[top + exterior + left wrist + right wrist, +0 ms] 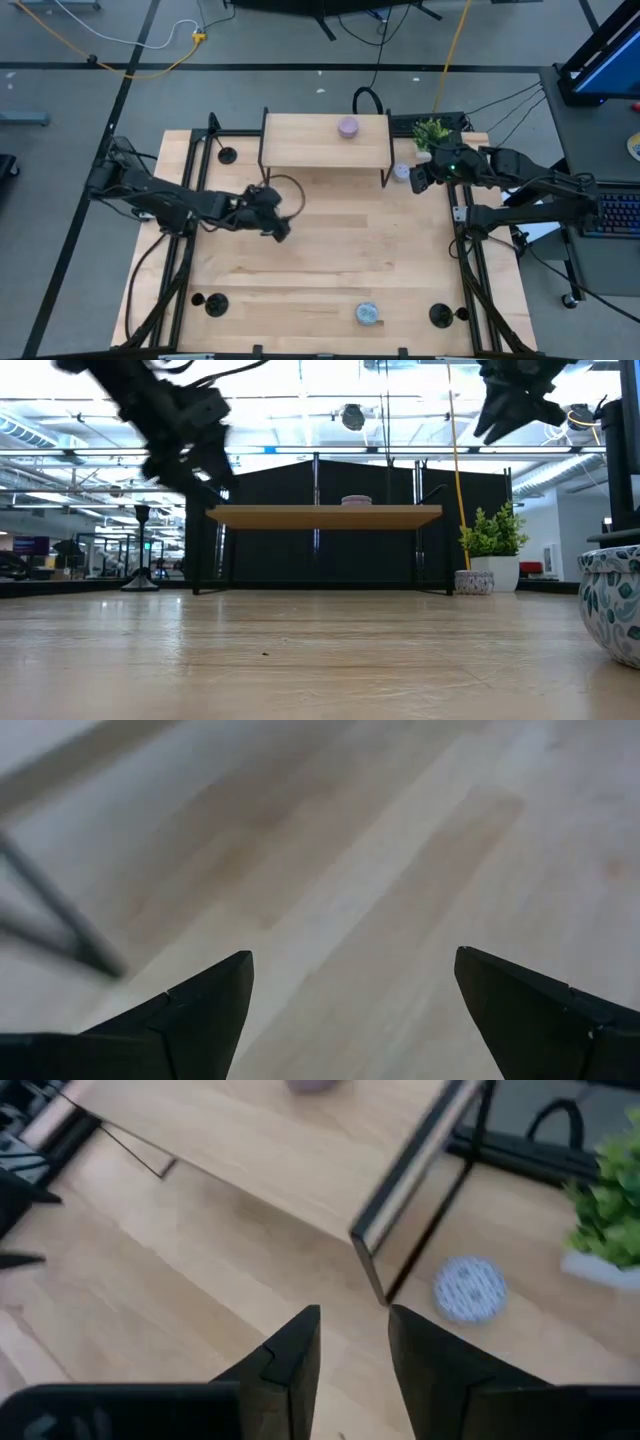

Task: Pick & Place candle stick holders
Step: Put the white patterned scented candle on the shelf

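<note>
Both end effectors empty above desk [330, 270].
Left end effector [350, 1010] spread wide; right end effector [353, 1342] narrowly parted near shelf [240, 1140].

Empty right pincer [352, 1342] above the table [180, 1310]

The left arm reaches in from its side, bent at the elbow, its wrist out over the middle. The left gripper [280, 222] hangs above the surface with its fingers [200, 1005] spread wide and nothing between them. The right arm is folded back at its own side, and the right gripper [352, 1342] points inward, fingers [290, 1350] narrowly parted, empty.
</note>
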Motion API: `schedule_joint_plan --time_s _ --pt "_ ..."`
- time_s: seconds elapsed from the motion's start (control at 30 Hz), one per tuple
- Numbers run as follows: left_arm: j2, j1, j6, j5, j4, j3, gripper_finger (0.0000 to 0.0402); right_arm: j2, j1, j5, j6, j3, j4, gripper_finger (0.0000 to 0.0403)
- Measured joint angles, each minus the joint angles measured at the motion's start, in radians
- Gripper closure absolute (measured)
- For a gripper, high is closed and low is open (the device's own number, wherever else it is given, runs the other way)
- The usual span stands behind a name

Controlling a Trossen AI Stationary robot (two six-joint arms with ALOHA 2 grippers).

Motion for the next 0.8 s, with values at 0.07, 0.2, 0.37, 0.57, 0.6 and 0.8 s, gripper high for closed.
schedule_joint_plan --time_s 0.07,0.2,0.37,0.57,0.6,0.8 --pt "-0.066 0.007 -0.021 0.032 0.048 -0.066 0.005 0.0 0.0 0.0 0.012 0.0 -0.019 0.0297" --pt "-0.221 0.007 -0.052 0.042 0.047 -0.172 0.005 0.001 -0.001 -0.001 0.034 0.0 -0.042 0.0305" --pt "-0.422 0.008 -0.051 0.039 0.04 -0.249 0.005 0.002 -0.001 -0.001 0.087 -0.024 -0.047 0.031" --pt "-0.561 0.008 -0.037 0.039 0.019 -0.264 0.005 0.002 -0.001 -0.004 0.144 -0.071 -0.031 0.0311" --pt "-0.571 0.008 -0.037 0.039 0.016 -0.264 0.005 0.002 -0.001 -0.005 0.15 -0.078 -0.033 0.0312" --pt "-0.591 0.008 -0.038 0.039 0.012 -0.264 0.005 0.003 -0.001 -0.004 0.161 -0.098 -0.032 0.0318"
